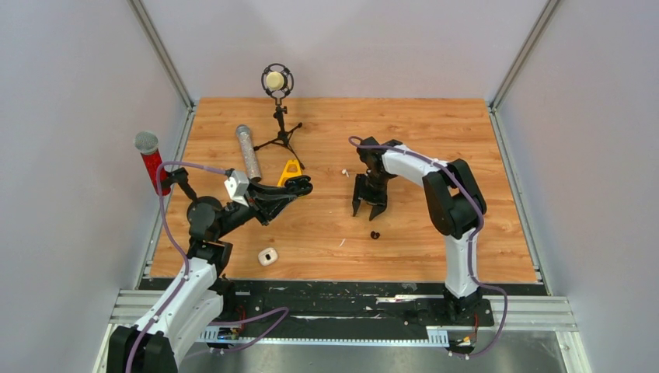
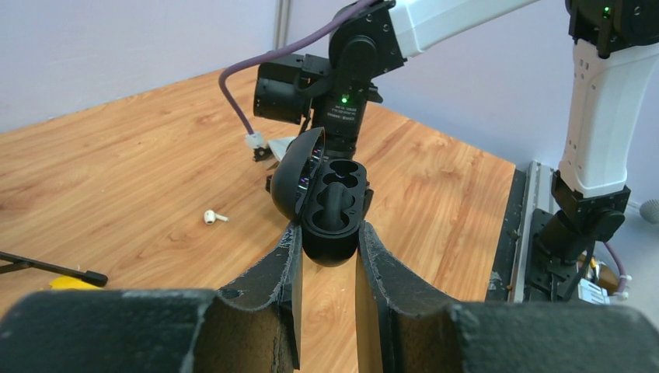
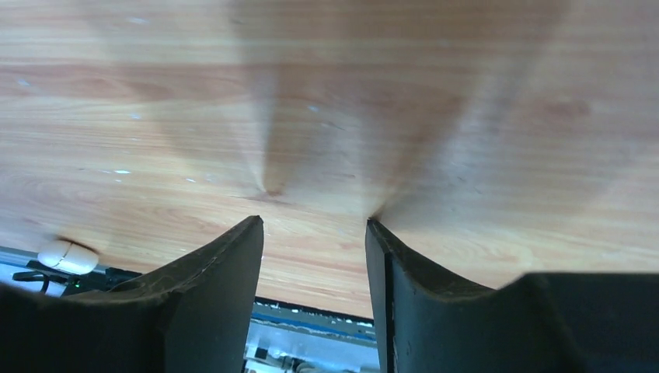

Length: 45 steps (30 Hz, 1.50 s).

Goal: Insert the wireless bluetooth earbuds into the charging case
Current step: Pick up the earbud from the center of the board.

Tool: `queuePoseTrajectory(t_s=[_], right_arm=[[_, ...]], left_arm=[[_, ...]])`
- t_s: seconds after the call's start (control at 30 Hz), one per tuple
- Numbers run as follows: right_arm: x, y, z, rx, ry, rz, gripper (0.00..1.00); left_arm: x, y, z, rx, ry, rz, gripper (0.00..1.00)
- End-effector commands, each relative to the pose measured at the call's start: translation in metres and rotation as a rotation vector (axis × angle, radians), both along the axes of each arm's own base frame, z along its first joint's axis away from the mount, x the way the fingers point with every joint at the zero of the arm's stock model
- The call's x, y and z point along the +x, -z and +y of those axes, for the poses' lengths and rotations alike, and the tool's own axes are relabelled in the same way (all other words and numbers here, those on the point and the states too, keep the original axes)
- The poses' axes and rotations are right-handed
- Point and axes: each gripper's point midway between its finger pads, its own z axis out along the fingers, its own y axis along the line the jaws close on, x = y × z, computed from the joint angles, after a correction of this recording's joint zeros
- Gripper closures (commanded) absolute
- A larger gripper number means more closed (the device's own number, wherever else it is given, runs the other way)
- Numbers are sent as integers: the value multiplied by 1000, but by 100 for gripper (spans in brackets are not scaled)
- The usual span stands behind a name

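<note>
The white charging case (image 1: 268, 256) lies shut on the table near the front left, and also shows in the right wrist view (image 3: 68, 256). One white earbud (image 1: 344, 172) lies mid-table, also in the left wrist view (image 2: 214, 217). Another white speck (image 1: 342, 243) lies nearer the front. My left gripper (image 1: 299, 186) is shut on a black open earbud case (image 2: 334, 210) with two empty sockets and holds it above the table (image 2: 328, 233). My right gripper (image 1: 369, 208) is open and empty, fingertips close to the wood (image 3: 315, 225), right of the far earbud.
A small black object (image 1: 375, 234) lies just in front of the right gripper. A microphone on a tripod (image 1: 277, 81), a silver microphone (image 1: 249, 149), a red microphone (image 1: 151, 159) and a yellow piece (image 1: 290, 171) stand at the back left.
</note>
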Motion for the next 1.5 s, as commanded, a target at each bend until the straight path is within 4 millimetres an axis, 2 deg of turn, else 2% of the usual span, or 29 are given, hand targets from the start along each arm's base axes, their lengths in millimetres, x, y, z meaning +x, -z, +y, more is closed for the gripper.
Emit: queuePoseTrajectory(t_s=[0.0,0.1,0.23,0.33,0.43,0.5,0.57,0.7,0.83,0.97,1.07,1.2,1.33,1.47], right_arm=[[26,-11,22,92,-67,-138,46],[23,-26,10,74,-125,-206,41],[12,-41,-20,-31,-204,-316,43],[-15,-29,-49,-204,-279,-363,45],[-39,-13,-64,-330,-360,-367,47],[-45,-12,-69,-398,-426,-395,49],[-45,-14,-67,-415,-480,-417,50],[-47,-15,-43,-288,-591,-442,50],[-45,-24,-18,-204,-676,-502,59],[-59,-25,-2,-96,-734,-489,58],[-67,-24,2,-65,-743,-466,56],[-66,-27,0,-81,-744,-487,53],[-65,-16,-3,-109,-760,-461,54],[-61,-15,4,-91,-767,-469,57]], left_arm=[[3,-14,3,-3,-22,-59,100],[3,-14,3,-4,-21,-58,100],[3,-14,2,-3,-18,-60,100],[3,-14,2,-3,-19,-58,100],[3,-13,2,-3,-17,-57,100],[2,-14,2,-2,-16,-58,100],[1,-14,2,-1,-13,-59,100],[1,-15,2,-2,-13,-66,100],[0,-15,3,1,-15,-66,100],[2,-14,3,2,-19,-64,100],[2,-13,3,3,-19,-62,100],[3,-12,3,2,-20,-57,100],[3,-12,2,0,-18,-54,100],[2,-12,2,3,-17,-53,100]])
